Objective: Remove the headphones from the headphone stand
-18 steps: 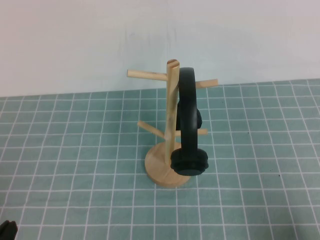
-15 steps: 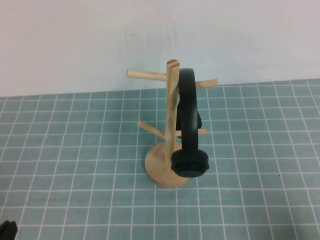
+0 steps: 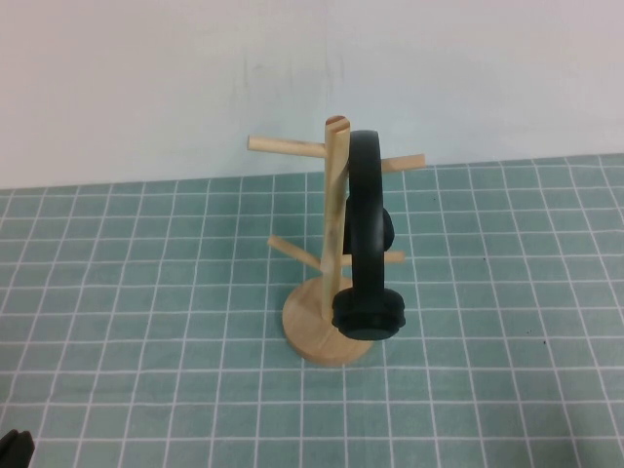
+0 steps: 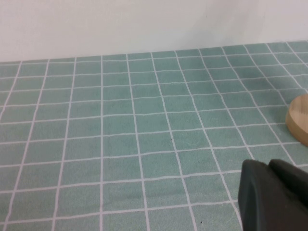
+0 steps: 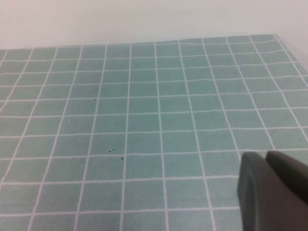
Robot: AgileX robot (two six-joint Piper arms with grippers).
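Note:
The black headphones (image 3: 366, 200) hang by their headband from an upper peg of the light wooden headphone stand (image 3: 336, 175). One ear cup (image 3: 369, 314) dangles in front of the round base (image 3: 304, 322). Only a dark tip of my left gripper (image 3: 12, 447) shows, in the near left corner of the high view and far from the stand. In the left wrist view the left gripper (image 4: 267, 163) is shut and empty over the mat, with the stand's base edge (image 4: 299, 126) off to one side. My right gripper (image 5: 263, 156) is shut and empty above bare mat; the high view does not show it.
A green mat with a white grid (image 3: 146, 292) covers the table. A plain white wall (image 3: 146, 88) rises just behind the stand. The mat's far edge (image 5: 276, 34) shows in the right wrist view.

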